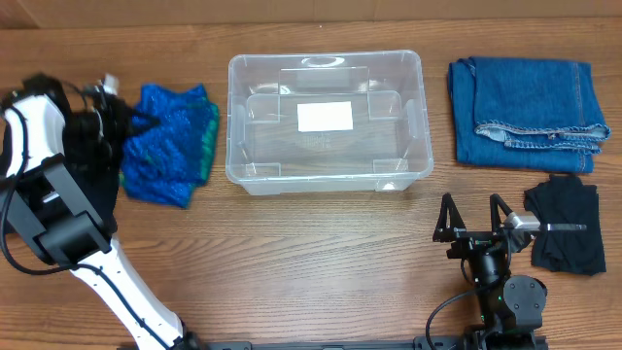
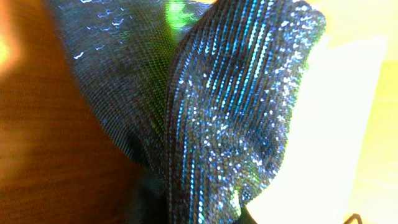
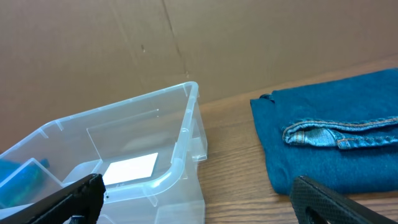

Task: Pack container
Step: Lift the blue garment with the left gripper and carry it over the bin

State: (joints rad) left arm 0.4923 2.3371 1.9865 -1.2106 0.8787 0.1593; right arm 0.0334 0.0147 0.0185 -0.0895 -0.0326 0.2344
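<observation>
— What sort of place is this?
— A robot lab bench, by the look of it. A white arm (image 1: 29,131) and a black arm (image 1: 491,262) are mounted at a wooden table (image 1: 321,243).
— Anything else?
— A bare cardboard wall (image 3: 124,43) backs the table, and folded jeans (image 1: 525,112) lie squarely on it.

The left arm (image 1: 63,233) rises from the near edge, bends at the elbow and reaches far left, where the left claw (image 1: 115,115) points rightward; its fingers are closed on the blue cloth. The right arm (image 1: 505,292) sits folded at the near right, the right claw (image 1: 473,219) aimed away, fingers (image 3: 71,199) spread wide
</observation>
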